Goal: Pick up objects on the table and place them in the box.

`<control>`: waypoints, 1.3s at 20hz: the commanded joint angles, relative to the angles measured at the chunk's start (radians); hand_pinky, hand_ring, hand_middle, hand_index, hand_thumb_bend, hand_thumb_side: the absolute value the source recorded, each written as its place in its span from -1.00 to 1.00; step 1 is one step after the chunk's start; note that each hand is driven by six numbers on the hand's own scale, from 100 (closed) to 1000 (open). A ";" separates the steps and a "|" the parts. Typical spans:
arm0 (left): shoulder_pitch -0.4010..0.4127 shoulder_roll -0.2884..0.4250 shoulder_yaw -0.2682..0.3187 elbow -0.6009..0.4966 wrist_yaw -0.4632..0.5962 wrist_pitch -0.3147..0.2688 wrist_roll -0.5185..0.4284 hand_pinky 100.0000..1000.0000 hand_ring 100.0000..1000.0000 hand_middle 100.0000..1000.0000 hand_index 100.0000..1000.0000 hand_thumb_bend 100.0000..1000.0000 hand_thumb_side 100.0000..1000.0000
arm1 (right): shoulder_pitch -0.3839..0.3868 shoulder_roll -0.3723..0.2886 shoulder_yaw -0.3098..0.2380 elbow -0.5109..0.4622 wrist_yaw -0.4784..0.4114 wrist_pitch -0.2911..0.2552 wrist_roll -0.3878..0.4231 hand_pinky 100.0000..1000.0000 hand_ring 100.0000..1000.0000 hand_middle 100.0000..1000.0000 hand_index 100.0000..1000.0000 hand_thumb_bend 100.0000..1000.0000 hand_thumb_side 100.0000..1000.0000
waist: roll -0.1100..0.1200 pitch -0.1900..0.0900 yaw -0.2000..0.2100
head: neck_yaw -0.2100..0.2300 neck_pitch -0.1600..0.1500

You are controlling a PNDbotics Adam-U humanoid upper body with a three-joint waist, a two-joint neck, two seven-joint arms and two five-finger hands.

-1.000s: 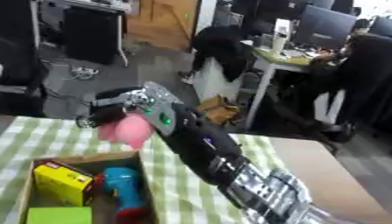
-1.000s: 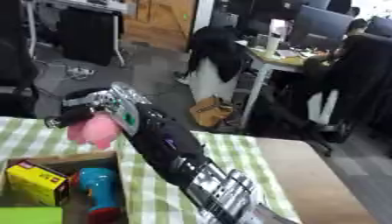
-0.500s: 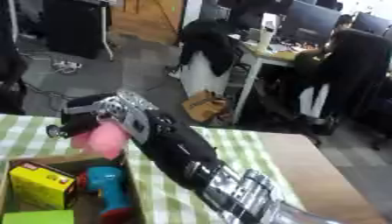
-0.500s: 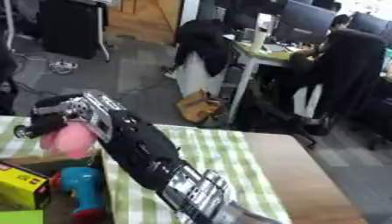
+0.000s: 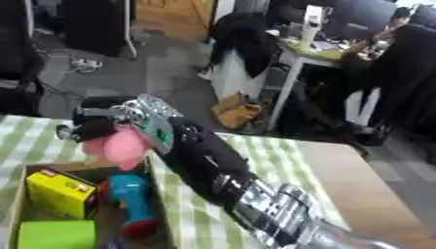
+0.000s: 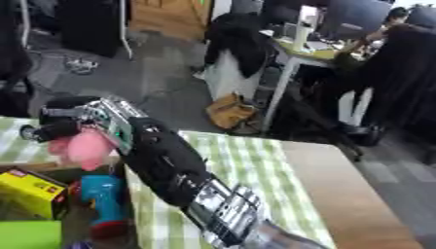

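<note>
Our right hand holds the pink object, fingers curled around it, above the box far edge; 4 items lie inside, release remains.

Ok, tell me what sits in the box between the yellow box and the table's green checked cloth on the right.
In the left eye view, the blue and red toy lies between the yellow box and the checked cloth, inside the cardboard box.
</note>
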 commanded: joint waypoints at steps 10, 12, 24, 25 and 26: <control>-0.029 -0.010 0.000 -0.013 0.005 -0.006 -0.001 0.77 0.80 0.82 0.84 -0.93 1.00 | 0.015 -0.004 0.004 -0.039 0.006 -0.176 -0.634 -1.00 -1.00 -1.00 -0.50 -1.00 1.00 | 0.038 0.011 0.002 | -0.007 -0.010; -0.029 -0.010 0.000 -0.013 0.005 -0.006 -0.001 0.77 0.80 0.82 0.84 -0.93 1.00 | 0.018 -0.006 0.008 -0.034 -0.001 -0.206 -0.731 -1.00 -1.00 -1.00 -0.45 -1.00 1.00 | 0.039 0.011 0.001 | -0.007 -0.011; -0.027 -0.006 -0.002 -0.013 0.007 -0.008 -0.009 0.78 0.80 0.82 0.84 -0.93 1.00 | 0.023 -0.032 0.007 0.019 0.294 -0.306 -0.828 0.54 0.20 0.17 0.22 -1.00 1.00 | 0.041 0.008 -0.003 | -0.012 -0.019; -0.027 -0.005 -0.002 -0.013 0.007 -0.008 -0.009 0.78 0.80 0.82 0.84 -0.93 1.00 | 0.024 -0.040 0.009 0.015 0.344 -0.312 -0.831 0.65 0.29 0.21 0.24 -1.00 1.00 | 0.040 0.008 -0.001 | -0.014 -0.018; -0.028 -0.005 -0.002 -0.013 0.008 -0.008 -0.010 0.78 0.80 0.82 0.84 -0.93 1.00 | 0.026 -0.043 0.005 0.013 0.391 -0.315 -0.842 0.74 0.36 0.26 0.27 -1.00 1.00 | 0.040 0.008 -0.001 | -0.015 -0.019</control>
